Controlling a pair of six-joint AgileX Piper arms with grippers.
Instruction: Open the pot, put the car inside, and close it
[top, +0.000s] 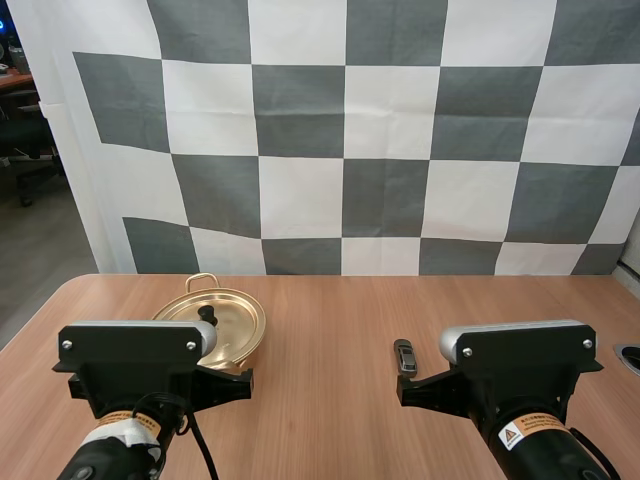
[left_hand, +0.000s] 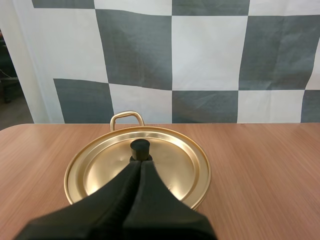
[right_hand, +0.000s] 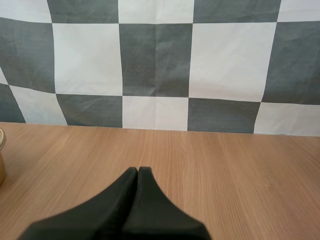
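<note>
A gold pot (top: 232, 322) stands on the wooden table at the left, its lid (left_hand: 170, 165) on and a looped handle (left_hand: 126, 117) at its far side. My left gripper (left_hand: 140, 163) is shut, its tips together just short of the lid's black knob (left_hand: 140, 149) and holding nothing. A small dark toy car (top: 404, 355) lies on the table right of the middle, just ahead of my right arm. In the right wrist view my right gripper (right_hand: 138, 170) is shut over bare wood, and the pot's rim (right_hand: 1, 150) is off to its side.
The wooden table (top: 330, 330) stretches between pot and car. A dark round fitting (top: 630, 356) sits at the table's right edge. Beyond the table's left side a chair (top: 25, 140) stands on the floor.
</note>
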